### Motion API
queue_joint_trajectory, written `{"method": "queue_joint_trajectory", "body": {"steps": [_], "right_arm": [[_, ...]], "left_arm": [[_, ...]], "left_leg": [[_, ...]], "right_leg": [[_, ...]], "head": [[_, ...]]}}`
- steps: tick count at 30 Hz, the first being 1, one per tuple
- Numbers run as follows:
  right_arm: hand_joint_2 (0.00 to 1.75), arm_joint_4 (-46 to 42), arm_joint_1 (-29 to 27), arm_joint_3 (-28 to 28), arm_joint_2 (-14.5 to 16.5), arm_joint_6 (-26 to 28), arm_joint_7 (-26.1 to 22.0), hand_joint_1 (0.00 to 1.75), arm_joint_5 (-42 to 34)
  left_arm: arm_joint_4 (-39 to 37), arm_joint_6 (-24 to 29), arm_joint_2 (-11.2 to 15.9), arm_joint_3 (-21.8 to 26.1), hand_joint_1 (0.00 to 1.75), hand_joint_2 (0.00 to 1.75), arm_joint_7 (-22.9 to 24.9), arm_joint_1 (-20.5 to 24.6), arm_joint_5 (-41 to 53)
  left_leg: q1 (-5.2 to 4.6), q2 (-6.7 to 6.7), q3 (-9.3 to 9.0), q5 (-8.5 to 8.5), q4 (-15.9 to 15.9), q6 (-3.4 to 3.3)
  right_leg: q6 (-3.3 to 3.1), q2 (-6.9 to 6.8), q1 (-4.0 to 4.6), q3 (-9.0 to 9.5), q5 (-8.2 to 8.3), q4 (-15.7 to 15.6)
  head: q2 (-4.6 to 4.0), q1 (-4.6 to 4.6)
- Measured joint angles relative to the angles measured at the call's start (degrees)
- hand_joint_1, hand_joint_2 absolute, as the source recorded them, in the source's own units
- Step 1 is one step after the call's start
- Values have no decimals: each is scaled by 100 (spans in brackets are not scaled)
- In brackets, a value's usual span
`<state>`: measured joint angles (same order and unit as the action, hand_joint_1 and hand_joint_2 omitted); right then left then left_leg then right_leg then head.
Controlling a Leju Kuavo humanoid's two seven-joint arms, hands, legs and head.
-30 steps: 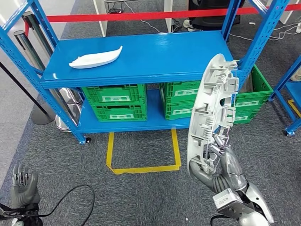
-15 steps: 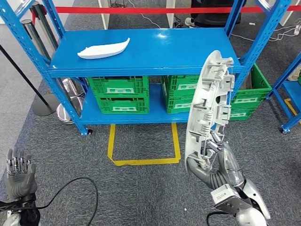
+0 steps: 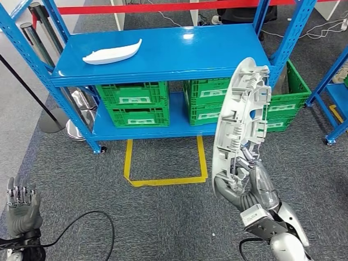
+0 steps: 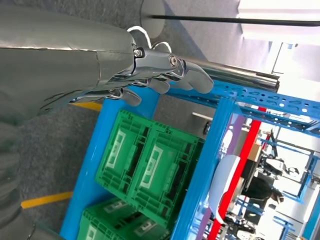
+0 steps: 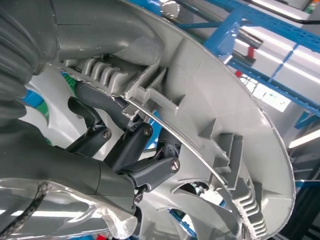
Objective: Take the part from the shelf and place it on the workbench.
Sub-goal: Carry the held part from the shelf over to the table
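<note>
A robot looks down at a blue metal shelf [image 3: 164,54] standing on grey carpet. Its right hand [image 3: 246,182] grips the lower end of a large grey plastic part [image 3: 242,119], long and curved with ribs and clips on the side facing the camera, and holds it upright in the air in front of the shelf's right half, touching nothing else. In the right wrist view the dark fingers [image 5: 128,145] hook into the part's ribbed inner side. The left hand [image 3: 20,209] hangs low at the left, above the carpet, holding nothing, fingers apart and loosely extended (a black cable [image 3: 90,223] loops on the floor beside it). A slim white part [image 3: 111,53] lies on the shelf's top level, toward the left. Green crates [image 3: 135,103] fill the lower level, and a yellow tape outline [image 3: 164,166] marks the floor in front.
</note>
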<state>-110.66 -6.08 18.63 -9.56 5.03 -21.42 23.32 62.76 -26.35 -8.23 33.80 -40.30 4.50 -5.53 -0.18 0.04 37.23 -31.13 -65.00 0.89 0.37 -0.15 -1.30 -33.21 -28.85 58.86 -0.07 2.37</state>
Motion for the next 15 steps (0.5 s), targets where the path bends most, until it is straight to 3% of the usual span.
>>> {"method": "queue_joint_trajectory", "body": {"steps": [2, 3, 4, 7, 9, 12, 13, 15], "right_arm": [[175, 29, 5, 2, 33, 9, -2, 175, 12], [175, 49, 1, 5, 45, 13, -2, 175, 15], [175, 70, -2, 11, 55, 15, -2, 175, 15], [175, 121, -13, 37, 77, 9, -31, 175, 9], [175, 139, -25, 46, 83, 21, -54, 175, 11], [175, 157, -98, 44, 82, 66, -43, 175, 14], [175, 156, -151, 36, 80, 90, -53, 175, 10], [175, 142, -283, 11, 79, 156, -102, 175, -3]], "left_arm": [[-173, 34, 13, 92, 0, 175, 0, 15, 109], [-332, 74, 25, 148, 0, 175, 1, 29, 152], [-548, 125, 49, 206, 0, 175, 2, 46, 180], [-1314, 319, 169, 386, 0, 175, 8, 97, 289], [-1851, 488, 259, 499, 0, 175, 10, 109, 388], [-2661, 736, 366, 659, 0, 175, 13, 91, 550], [-2902, 838, 387, 702, 0, 175, 15, 86, 613], [-3342, 1096, 416, 772, 0, 175, 52, 71, 756]], "left_leg": [[17, 0, 248, -340, -713, 35], [22, 0, 295, -391, -906, 39], [25, 0, 243, -335, -887, 34], [14, -5, -339, 136, 119, -38], [-12, -13, -557, 254, 578, -90], [-18, -12, -545, 259, 690, -156], [-5, -9, -544, 278, 724, -191], [18, -3, -535, 323, 769, -255]], "right_leg": [[-35, -6, 6, -34, 24, 1], [-46, -6, 9, -50, 36, 1], [-51, -4, 11, -62, 48, 1], [-33, 11, 20, -80, 78, 1], [19, 16, 28, -115, 111, 7], [115, 7, 30, -179, 141, 8], [142, 5, 32, -214, 80, 58], [181, 6, 33, -399, -229, 487]], "head": [[0, -3], [0, -3], [0, -3], [0, -3], [0, -1], [0, 0], [0, 5], [0, 25]]}}
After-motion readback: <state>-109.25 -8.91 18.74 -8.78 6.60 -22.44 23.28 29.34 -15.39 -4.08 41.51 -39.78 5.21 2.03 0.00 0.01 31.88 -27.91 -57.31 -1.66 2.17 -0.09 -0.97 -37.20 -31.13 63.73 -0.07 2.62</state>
